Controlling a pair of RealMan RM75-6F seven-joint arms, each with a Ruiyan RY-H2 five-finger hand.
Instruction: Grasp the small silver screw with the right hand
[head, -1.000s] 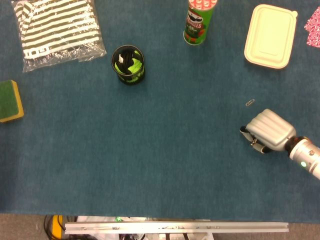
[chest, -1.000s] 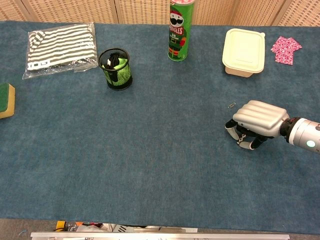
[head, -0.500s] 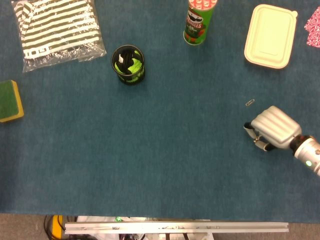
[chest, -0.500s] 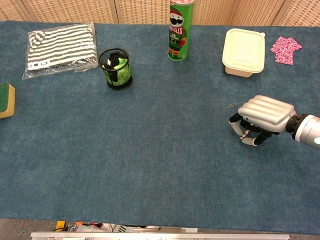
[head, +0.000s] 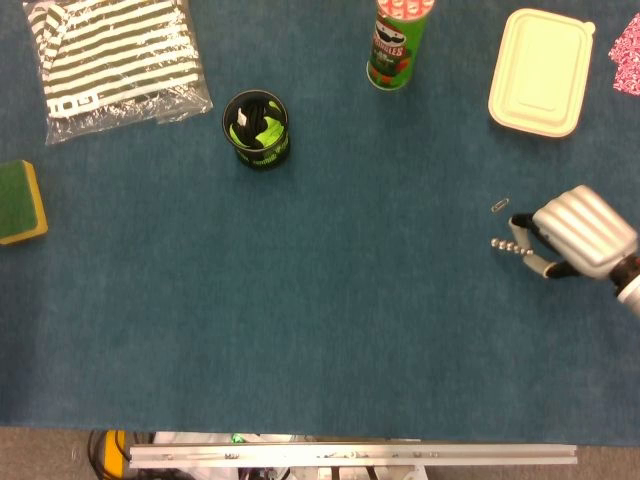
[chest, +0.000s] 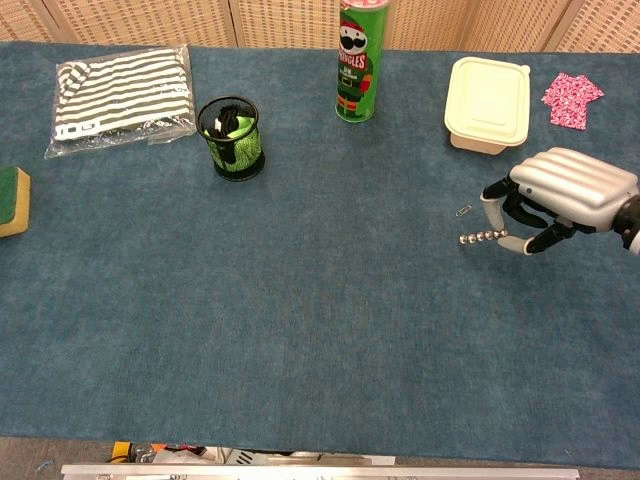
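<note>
My right hand (head: 580, 232) (chest: 565, 195) is at the right edge of the blue cloth, back upward and fingers curled down. A small silver screw (head: 508, 246) (chest: 482, 237) sticks out leftward from its fingertips, pinched at its right end and lying level. The rest of the grip is hidden under the hand. My left hand shows in neither view.
A small silver clip (head: 499, 206) (chest: 463, 211) lies just above the screw. A cream lunch box (head: 540, 72) and a pink cloth (head: 627, 45) are behind the hand. A Pringles can (head: 398, 45), black mesh cup (head: 257, 130), striped bag (head: 115, 60) and sponge (head: 20, 203) are further left.
My right hand has moved right and toward the far side. The screw, hidden under the fingers before, now shows sticking out from the fingertips.
</note>
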